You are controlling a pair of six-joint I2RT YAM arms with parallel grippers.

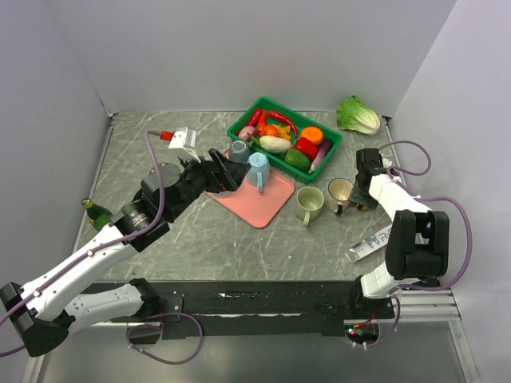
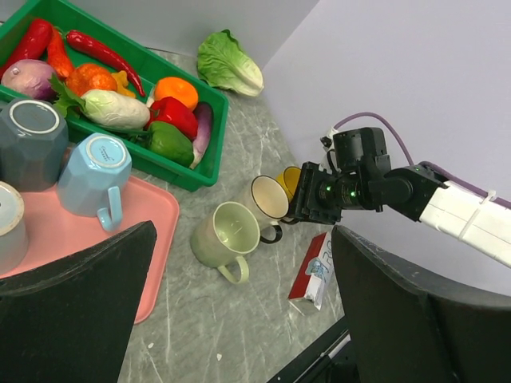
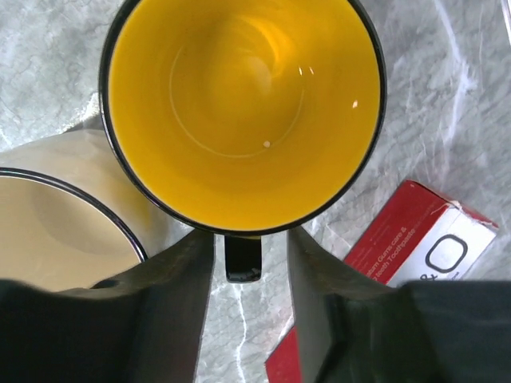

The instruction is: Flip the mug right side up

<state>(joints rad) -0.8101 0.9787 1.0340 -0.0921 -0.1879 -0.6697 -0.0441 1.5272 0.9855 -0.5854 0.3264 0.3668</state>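
A yellow mug (image 3: pixel 243 104) with a black rim stands upright on the table, and its black handle (image 3: pixel 243 257) lies between the fingers of my right gripper (image 3: pixel 250 239). The jaws are open, with a gap on each side of the handle. In the top view the right gripper (image 1: pixel 363 199) hides this mug. A dark blue-grey mug (image 1: pixel 239 152) and a light blue mug (image 1: pixel 257 167) sit upside down on the pink tray (image 1: pixel 255 209). My left gripper (image 1: pixel 223 171) hovers over the tray, open wide and empty.
An upright green mug (image 1: pixel 309 203) and a cream mug (image 1: pixel 339 191) stand next to the yellow mug. A red toothpaste box (image 1: pixel 371 243) lies near the right arm. A green crate (image 1: pixel 303 118) of vegetables, a lettuce (image 1: pixel 357 116) and a green bottle (image 1: pixel 97 211) are also here.
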